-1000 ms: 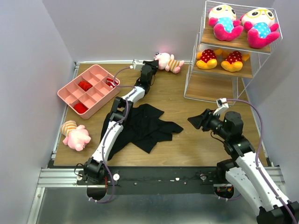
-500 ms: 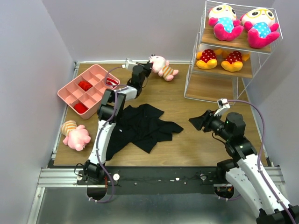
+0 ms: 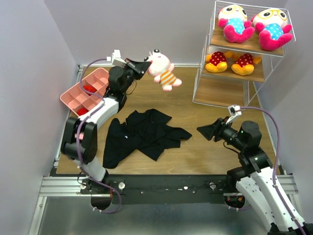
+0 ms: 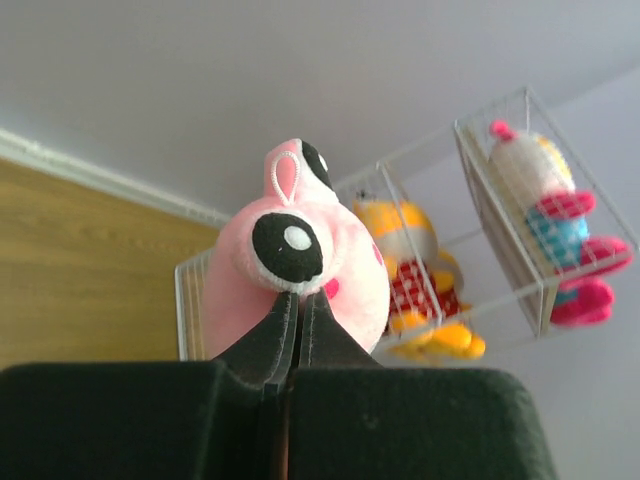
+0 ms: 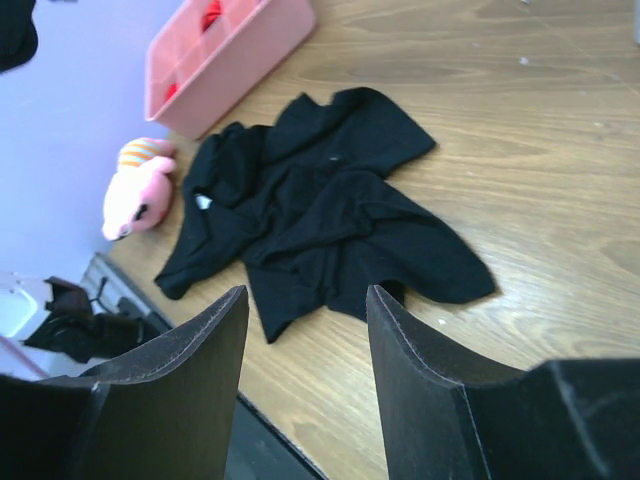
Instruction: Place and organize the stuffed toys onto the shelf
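Note:
My left gripper [image 3: 145, 65] is shut on the head of a pale pink striped stuffed toy [image 3: 162, 69], which hangs in the air above the table's far edge. In the left wrist view its pink head [image 4: 300, 250] sits right over the pinched fingertips [image 4: 272, 335]. The shelf [image 3: 203, 78] stands at the far right, with two blue-bodied toys [image 3: 234, 22] on the top board and two yellow-orange toys [image 3: 217, 61] on the middle board. A second pink toy [image 5: 135, 190] lies near the table's left edge. My right gripper [image 3: 203, 131] hovers open over the right of the table with nothing between its fingers [image 5: 205, 340].
A black cloth garment [image 3: 146, 132] lies crumpled in the middle of the table. A pink compartment tray [image 3: 73, 95] with red items sits at the far left, under my left forearm. The shelf's wire side [image 4: 480, 200] shows behind the held toy.
My left gripper closed on the pink toy at the table's far edge and lifted it up and leftward, the arm folding back. The right arm barely moved.

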Tool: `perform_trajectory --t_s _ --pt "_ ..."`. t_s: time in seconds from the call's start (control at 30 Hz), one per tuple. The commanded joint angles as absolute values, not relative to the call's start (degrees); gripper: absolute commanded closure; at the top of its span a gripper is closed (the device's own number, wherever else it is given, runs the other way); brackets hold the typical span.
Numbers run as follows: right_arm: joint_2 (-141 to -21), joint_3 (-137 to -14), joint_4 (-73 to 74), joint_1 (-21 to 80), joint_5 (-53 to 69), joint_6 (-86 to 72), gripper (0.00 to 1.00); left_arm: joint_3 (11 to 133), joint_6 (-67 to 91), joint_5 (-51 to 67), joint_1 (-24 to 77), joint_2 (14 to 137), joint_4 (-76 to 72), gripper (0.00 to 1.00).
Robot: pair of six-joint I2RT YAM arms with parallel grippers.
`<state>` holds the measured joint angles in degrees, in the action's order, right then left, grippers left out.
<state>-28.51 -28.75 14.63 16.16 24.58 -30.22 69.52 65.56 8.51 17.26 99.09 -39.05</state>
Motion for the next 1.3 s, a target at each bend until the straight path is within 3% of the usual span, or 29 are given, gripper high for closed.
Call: perform_trajectory --t_s 0.0,0.23,0.43,0.57,0.7,0.8,1.27 --pt "-27.2 -28.0 11.2 16.4 31.0 -31.8 0.41 61.0 60.7 17.3 17.3 88.5 -25.6 1.0" --pt "-26.8 -25.1 6.6 16.4 37.0 -32.5 0.41 54.6 56.1 27.6 18.3 75.3 -12.6 1.0" --pt "-27.5 -21.8 -1.2 16.5 45.4 -36.1 0.36 52.0 49.8 39.8 20.4 71.6 -9.7 1.0" --pt "-29.0 -18.3 -12.8 16.5 47.5 -42.3 0.34 48.4 52.4 44.1 21.6 71.3 -16.4 1.0" --pt "-34.5 -17.3 -19.2 16.7 47.7 -44.6 0.32 41.7 66.7 49.7 21.2 74.2 -40.1 1.0" --pt "-38.6 -18.1 -21.0 19.1 46.2 -43.8 0.3 39.6 72.4 50.8 21.1 76.2 -46.7 1.0" --pt "-48.9 -21.7 -26.6 35.2 28.9 -42.7 0.3 39.2 69.8 49.9 20.1 73.0 -43.4 1.0"
